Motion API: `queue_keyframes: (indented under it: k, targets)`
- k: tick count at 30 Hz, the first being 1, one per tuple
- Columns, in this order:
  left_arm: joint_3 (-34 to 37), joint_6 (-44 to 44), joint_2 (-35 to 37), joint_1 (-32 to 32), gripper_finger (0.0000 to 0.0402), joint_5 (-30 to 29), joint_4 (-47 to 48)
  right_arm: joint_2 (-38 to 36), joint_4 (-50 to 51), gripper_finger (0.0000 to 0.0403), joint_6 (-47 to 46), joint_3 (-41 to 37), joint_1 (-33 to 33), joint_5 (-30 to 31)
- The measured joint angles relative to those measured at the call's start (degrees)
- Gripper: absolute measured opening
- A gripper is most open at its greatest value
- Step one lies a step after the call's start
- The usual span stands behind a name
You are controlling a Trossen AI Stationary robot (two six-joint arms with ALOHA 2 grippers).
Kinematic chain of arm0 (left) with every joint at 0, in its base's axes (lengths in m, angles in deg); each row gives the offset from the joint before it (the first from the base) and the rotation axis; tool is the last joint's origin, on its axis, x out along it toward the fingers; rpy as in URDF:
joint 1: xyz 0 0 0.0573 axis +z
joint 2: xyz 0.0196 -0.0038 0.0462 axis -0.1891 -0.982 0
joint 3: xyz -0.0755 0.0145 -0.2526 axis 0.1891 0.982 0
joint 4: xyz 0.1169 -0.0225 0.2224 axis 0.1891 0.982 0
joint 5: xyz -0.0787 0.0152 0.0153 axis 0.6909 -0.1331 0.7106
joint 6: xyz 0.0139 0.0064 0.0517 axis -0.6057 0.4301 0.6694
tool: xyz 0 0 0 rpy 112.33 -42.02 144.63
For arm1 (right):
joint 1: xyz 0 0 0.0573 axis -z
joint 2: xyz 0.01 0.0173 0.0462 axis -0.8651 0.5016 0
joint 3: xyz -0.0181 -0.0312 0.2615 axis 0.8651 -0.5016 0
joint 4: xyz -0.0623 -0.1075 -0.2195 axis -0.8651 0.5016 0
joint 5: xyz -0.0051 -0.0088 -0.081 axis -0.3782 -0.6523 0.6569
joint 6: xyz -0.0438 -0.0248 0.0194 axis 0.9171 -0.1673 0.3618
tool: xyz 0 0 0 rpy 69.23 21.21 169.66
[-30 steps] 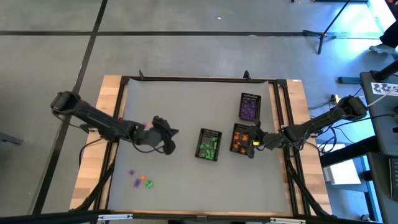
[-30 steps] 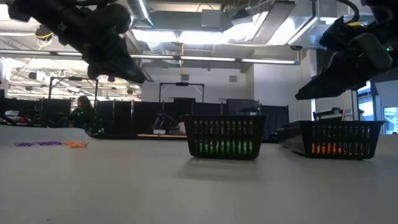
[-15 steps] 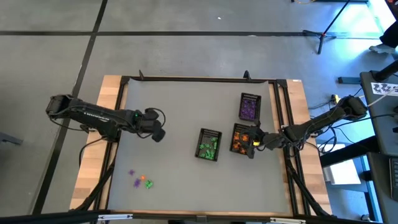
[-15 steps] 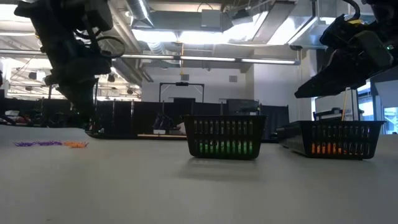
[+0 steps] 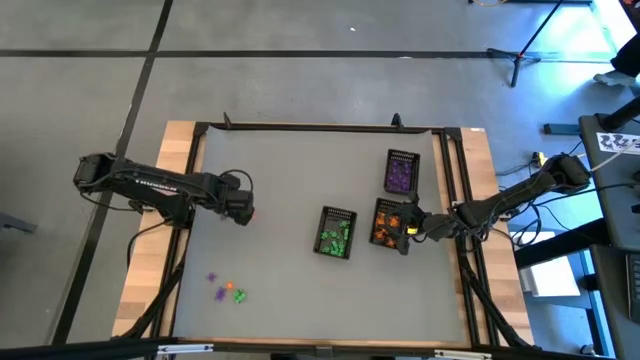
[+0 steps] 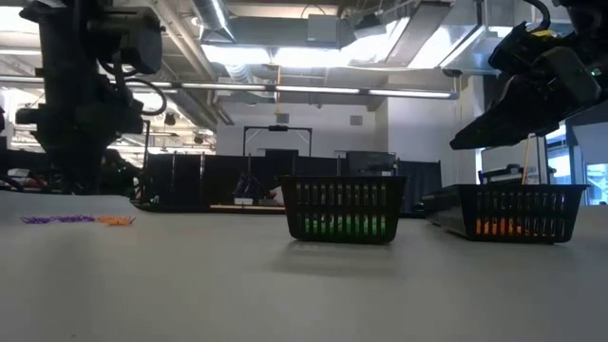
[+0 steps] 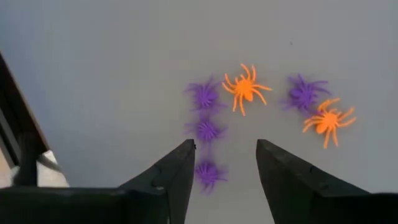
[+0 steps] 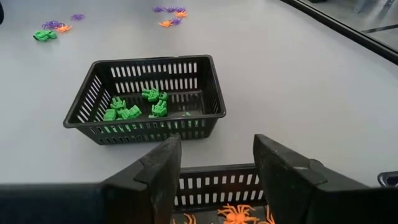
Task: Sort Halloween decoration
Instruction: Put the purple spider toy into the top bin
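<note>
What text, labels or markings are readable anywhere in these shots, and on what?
No text can be read.
Left arm: a pale marking along the link in the high view, too small to read.
Papers on the desk at the right edge: dark print, too blurred to read.
Baskets, spiders, table: no lettering visible.

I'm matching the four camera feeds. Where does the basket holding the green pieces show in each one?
High view: green basket, table centre-right, beside the orange basket.
Low view: centre, standing on the table.
Left wrist view: not in it.
Right wrist view: upper middle, beyond the fingers.
Shared landmark: the orange basket.
</note>
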Motion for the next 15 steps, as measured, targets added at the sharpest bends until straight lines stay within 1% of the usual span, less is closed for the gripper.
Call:
queue_keyframes:
  k: [5,10,15]
  targets:
    - [0.3,-0.3,-2.0,0.0,0.016,0.9,-0.1,0.0,0.0,0.0198,0.0,0.0,0.0,0.0]
    - [2.4,-1.1,-5.7,0.0,0.0159,4.7,-0.4,0.0,-0.1,0.0198,0.0,0.0,0.0,0.0]
    - [3.8,-1.3,-8.6,-0.4,0.0159,7.0,-2.7,0.0,-0.1,0.0198,0.0,0.0,-0.1,0.0]
